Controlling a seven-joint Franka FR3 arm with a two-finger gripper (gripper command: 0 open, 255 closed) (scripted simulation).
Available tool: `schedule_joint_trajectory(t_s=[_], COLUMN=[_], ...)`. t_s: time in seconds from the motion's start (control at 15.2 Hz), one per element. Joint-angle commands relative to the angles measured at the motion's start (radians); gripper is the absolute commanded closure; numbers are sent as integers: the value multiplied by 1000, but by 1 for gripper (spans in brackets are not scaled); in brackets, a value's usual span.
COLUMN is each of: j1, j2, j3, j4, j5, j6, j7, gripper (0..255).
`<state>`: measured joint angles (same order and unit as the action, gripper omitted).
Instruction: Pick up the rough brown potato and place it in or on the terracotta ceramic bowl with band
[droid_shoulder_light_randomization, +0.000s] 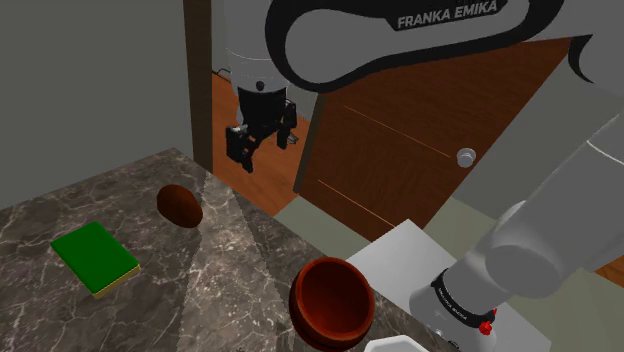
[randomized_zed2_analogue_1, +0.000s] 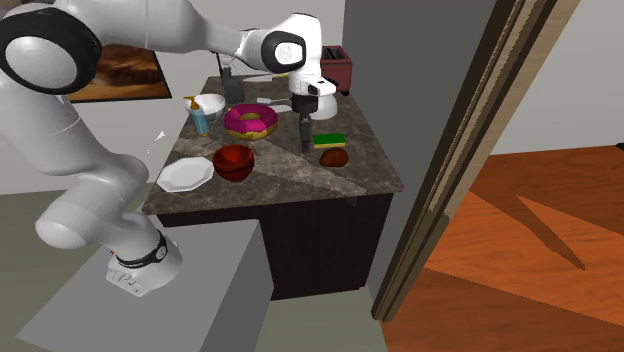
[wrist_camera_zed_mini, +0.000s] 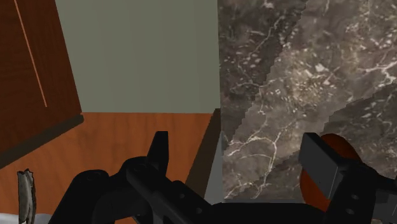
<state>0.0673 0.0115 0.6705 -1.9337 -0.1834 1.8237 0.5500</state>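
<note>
Jaws are wide open with nothing between them, and the gripper (droid_shoulder_light_randomization: 262, 145) hangs over the worktop's (droid_shoulder_light_randomization: 230, 270) far edge. The brown potato (droid_shoulder_light_randomization: 179, 204) sits near that edge, close to a green sponge (droid_shoulder_light_randomization: 95, 258). The terracotta bowl (droid_shoulder_light_randomization: 332, 300) is well apart, at the stand-side edge.

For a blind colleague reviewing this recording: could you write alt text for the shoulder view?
The black gripper, jaws open, hangs by the far edge of a dark marble counter, near a brown potato. A green sponge lies toward the view's left, and a reddish-brown bowl sits at the near edge.
</note>
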Motion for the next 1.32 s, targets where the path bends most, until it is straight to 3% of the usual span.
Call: schedule_joint_trajectory(t_s=[0.0,0.33,0.86,1.25], j1=[27,152,422,398], j2=[99,350,738,736], j3=[24,21,-64,-69], j4=[59,264,713,642], j5=[-72,-242,-426,-432], j6=[-7,-77,-240,-177], j7=[71,200,260,274], gripper=[0,0,0,0])
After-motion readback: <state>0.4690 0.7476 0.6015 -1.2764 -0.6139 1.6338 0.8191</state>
